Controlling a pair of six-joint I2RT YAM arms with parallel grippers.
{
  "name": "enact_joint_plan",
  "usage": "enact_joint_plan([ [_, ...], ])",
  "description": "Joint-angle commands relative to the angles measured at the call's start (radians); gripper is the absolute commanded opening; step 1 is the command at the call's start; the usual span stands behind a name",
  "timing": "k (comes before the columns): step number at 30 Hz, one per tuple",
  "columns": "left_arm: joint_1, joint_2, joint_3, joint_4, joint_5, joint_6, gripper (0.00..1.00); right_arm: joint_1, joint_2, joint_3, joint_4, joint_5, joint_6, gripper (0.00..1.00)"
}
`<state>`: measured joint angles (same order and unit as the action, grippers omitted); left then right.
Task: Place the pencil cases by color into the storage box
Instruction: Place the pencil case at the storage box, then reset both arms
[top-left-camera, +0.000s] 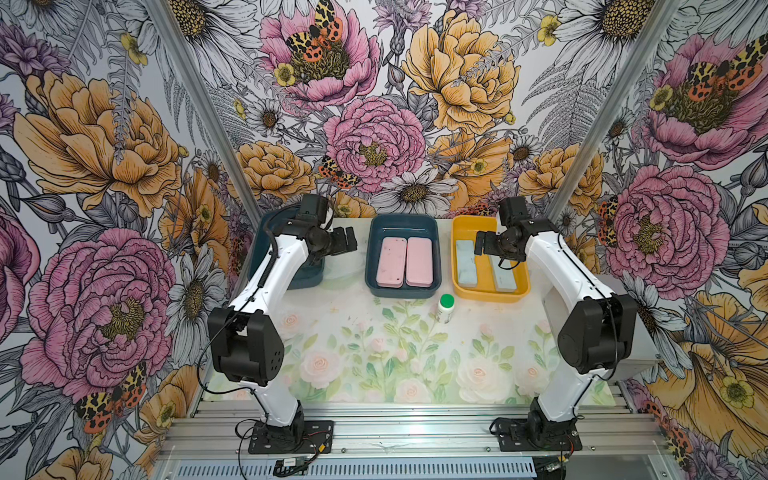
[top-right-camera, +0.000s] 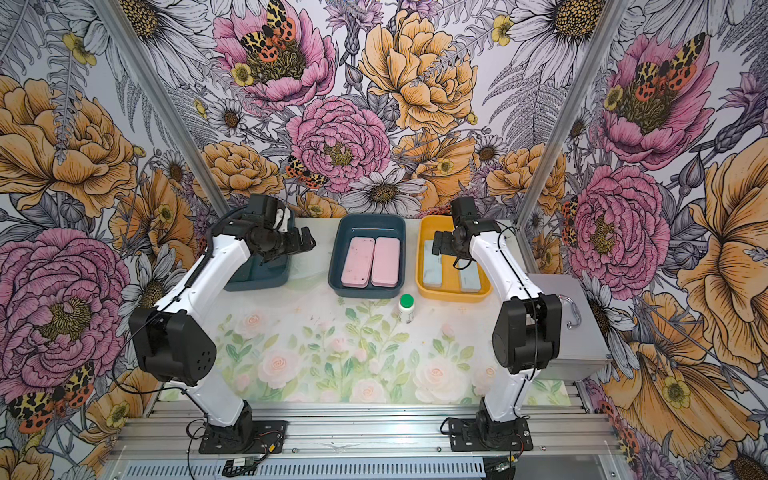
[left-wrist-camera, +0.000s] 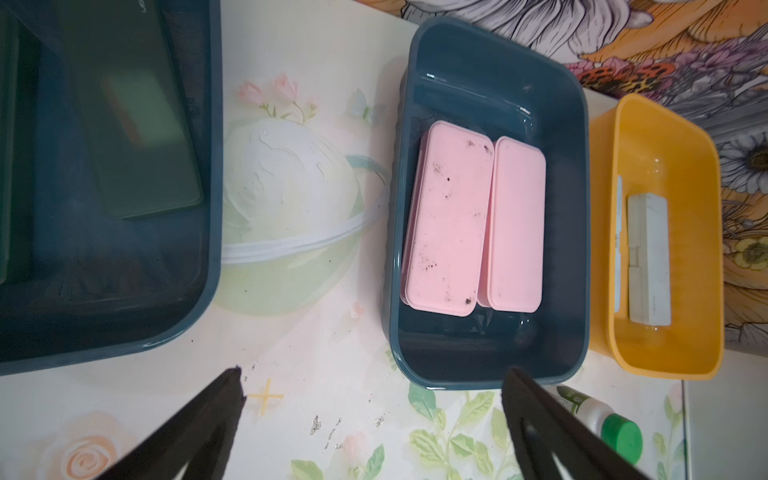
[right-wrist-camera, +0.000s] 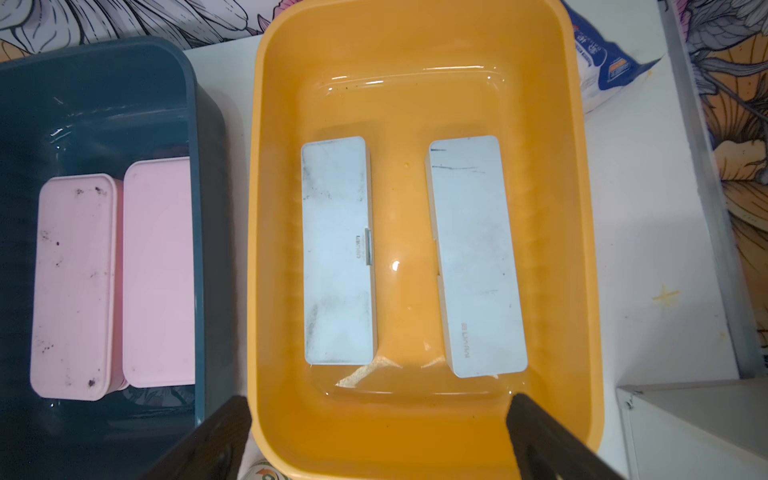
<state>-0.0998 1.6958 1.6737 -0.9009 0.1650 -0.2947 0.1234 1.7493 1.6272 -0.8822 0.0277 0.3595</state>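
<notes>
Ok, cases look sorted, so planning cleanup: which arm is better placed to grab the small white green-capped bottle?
Probably right: the right gripper, open above the yellow plastic box, is nearer the small white green-capped bottle than the left gripper.

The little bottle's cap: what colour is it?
Green; the cap shows best in a top view.

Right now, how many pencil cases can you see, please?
6: two pink cases in the middle blue box, two light blue cases in the yellow box, two dark green cases in the left blue box; another may be hidden.
</notes>
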Motion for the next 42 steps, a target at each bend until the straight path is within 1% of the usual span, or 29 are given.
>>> enact_joint_plan([
  [1, 0.119, -0.05, -0.018, 0.042, 0.081, 0.023, 0.99, -0.017, -0.065, -0.034, 0.089, -0.044, 0.029, 0.99],
  [3, 0.197, -0.124, -0.147, 0.18, 0.153, 0.029, 0.99, -0.029, -0.12, -0.096, 0.138, -0.043, 0.035, 0.99],
  [4, 0.219, -0.198, -0.245, 0.278, 0.164, 0.08, 0.99, -0.036, -0.163, -0.15, 0.196, -0.038, 0.039, 0.99],
  [5, 0.22, -0.249, -0.3, 0.321, 0.161, 0.204, 0.99, -0.048, -0.211, -0.214, 0.27, -0.041, 0.04, 0.99],
  [6, 0.222, -0.261, -0.309, 0.297, 0.122, 0.248, 0.99, -0.059, -0.25, -0.272, 0.333, -0.041, 0.033, 0.99],
  [7, 0.226, -0.282, -0.345, 0.301, 0.077, 0.253, 0.99, -0.07, -0.29, -0.342, 0.401, -0.032, 0.025, 0.99],
  [9, 0.255, -0.333, -0.437, 0.365, 0.035, 0.2, 0.99, -0.087, -0.347, -0.431, 0.483, -0.025, 0.003, 0.99],
  [11, 0.286, -0.378, -0.539, 0.463, 0.032, 0.141, 0.99, -0.097, -0.395, -0.509, 0.558, -0.006, -0.038, 0.99],
  [12, 0.286, -0.405, -0.603, 0.533, -0.009, 0.128, 0.99, -0.096, -0.423, -0.557, 0.603, 0.004, -0.065, 0.99],
  [14, 0.274, -0.459, -0.756, 0.709, -0.11, 0.116, 0.99, -0.096, -0.471, -0.649, 0.685, 0.019, -0.113, 0.99],
  [17, 0.249, -0.521, -1.001, 1.039, -0.165, 0.137, 0.99, -0.096, -0.543, -0.794, 0.8, 0.085, -0.159, 0.98],
  [19, 0.245, -0.512, -1.121, 1.212, -0.241, 0.094, 0.99, -0.096, -0.607, -0.933, 0.95, 0.081, -0.214, 0.95],
  [20, 0.25, -0.496, -1.153, 1.252, -0.248, 0.088, 0.99, -0.096, -0.631, -1.005, 1.044, 0.084, -0.229, 0.98],
  [22, 0.246, -0.44, -1.2, 1.338, -0.243, 0.122, 0.99, -0.096, -0.653, -1.144, 1.239, 0.098, -0.276, 0.99],
  [24, 0.24, -0.392, -1.244, 1.457, -0.238, 0.117, 0.99, -0.097, -0.627, -1.182, 1.266, 0.108, -0.306, 0.99],
  [25, 0.234, -0.367, -1.247, 1.483, -0.231, 0.129, 0.99, -0.096, -0.611, -1.202, 1.286, 0.097, -0.316, 0.99],
  [28, 0.225, -0.312, -1.232, 1.52, -0.207, 0.169, 0.99, -0.096, -0.564, -1.295, 1.462, 0.07, -0.294, 0.99],
  [29, 0.22, -0.296, -1.233, 1.545, -0.214, 0.181, 0.99, -0.095, -0.545, -1.309, 1.512, 0.066, -0.298, 0.99],
  [31, 0.212, -0.257, -1.215, 1.563, -0.203, 0.192, 0.99, -0.094, -0.491, -1.331, 1.61, 0.064, -0.306, 0.99],
  [32, 0.203, -0.259, -1.205, 1.534, -0.191, 0.21, 0.99, -0.097, -0.469, -1.329, 1.642, 0.035, -0.319, 0.99],
  [33, 0.189, -0.253, -1.205, 1.547, -0.189, 0.228, 0.99, -0.096, -0.437, -1.318, 1.678, 0.008, -0.345, 0.99],
  [36, 0.143, -0.207, -1.181, 1.553, -0.17, 0.291, 0.99, -0.102, -0.34, -1.255, 1.648, -0.1, -0.394, 0.99],
  [38, 0.139, -0.21, -1.183, 1.545, -0.172, 0.293, 0.99, -0.132, -0.334, -1.24, 1.619, -0.16, -0.378, 1.0],
  [40, 0.141, -0.209, -1.204, 1.583, -0.179, 0.29, 0.99, -0.157, -0.292, -1.291, 1.754, -0.169, -0.354, 1.0],
  [42, 0.136, -0.206, -1.215, 1.607, -0.178, 0.298, 0.99, -0.171, -0.216, -1.298, 1.864, -0.199, -0.345, 0.99],
])
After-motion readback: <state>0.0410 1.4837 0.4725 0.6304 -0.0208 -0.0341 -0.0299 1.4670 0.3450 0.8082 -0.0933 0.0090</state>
